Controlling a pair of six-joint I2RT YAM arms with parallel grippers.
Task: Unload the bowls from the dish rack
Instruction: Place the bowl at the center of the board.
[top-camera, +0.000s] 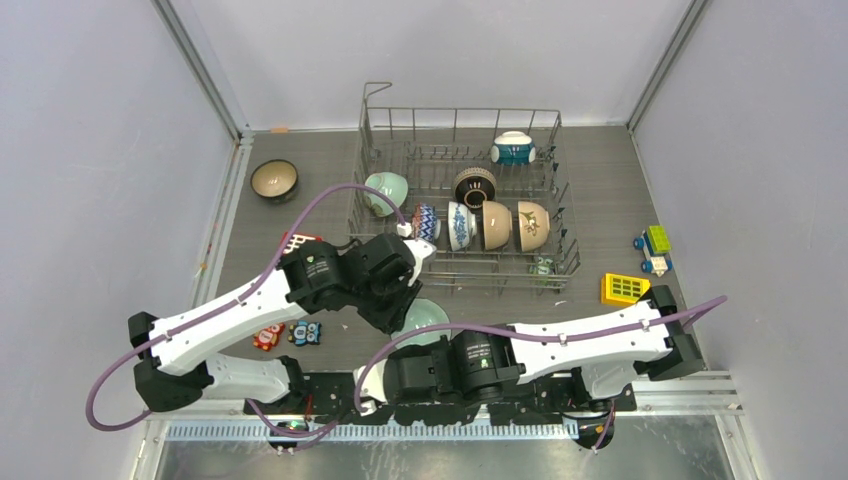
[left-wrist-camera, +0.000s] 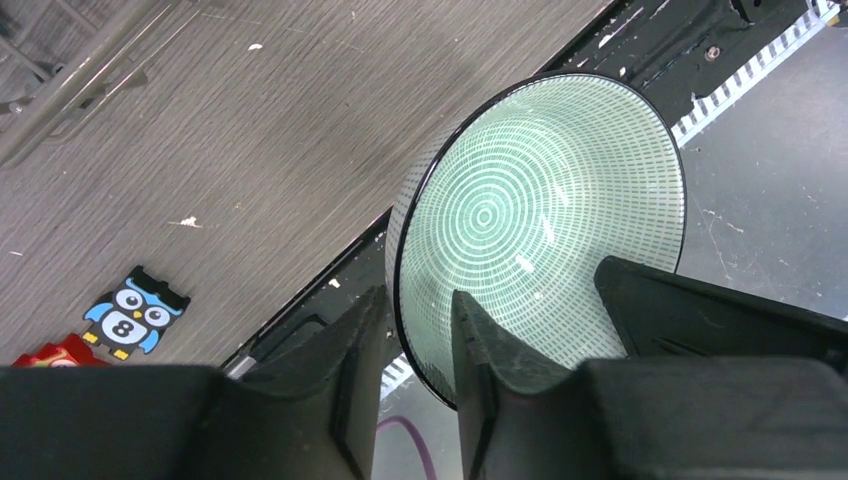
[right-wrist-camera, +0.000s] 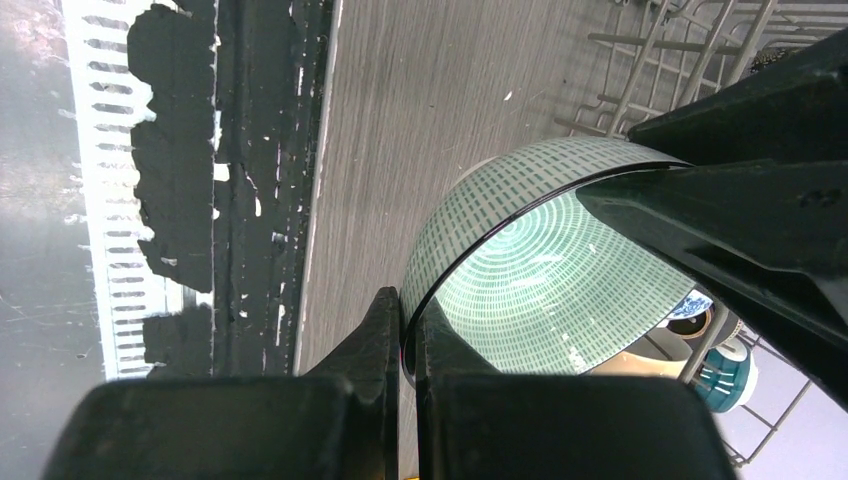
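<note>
Right wrist view: right gripper (right-wrist-camera: 408, 312) pinched tight on rim of green-patterned bowl (right-wrist-camera: 540, 285), tilted on edge, just in front of dish rack (top-camera: 566, 250). Left gripper (left-wrist-camera: 415, 312) straddles same rim, gap showing, not clamped.

The pale green round ceramic bowl (left-wrist-camera: 540, 230) bears concentric rings of darker green dashes under a black rim; the wood-grain tabletop (left-wrist-camera: 250, 150) is streaked grey, the small owl figure (left-wrist-camera: 135, 312) blue and white
</note>
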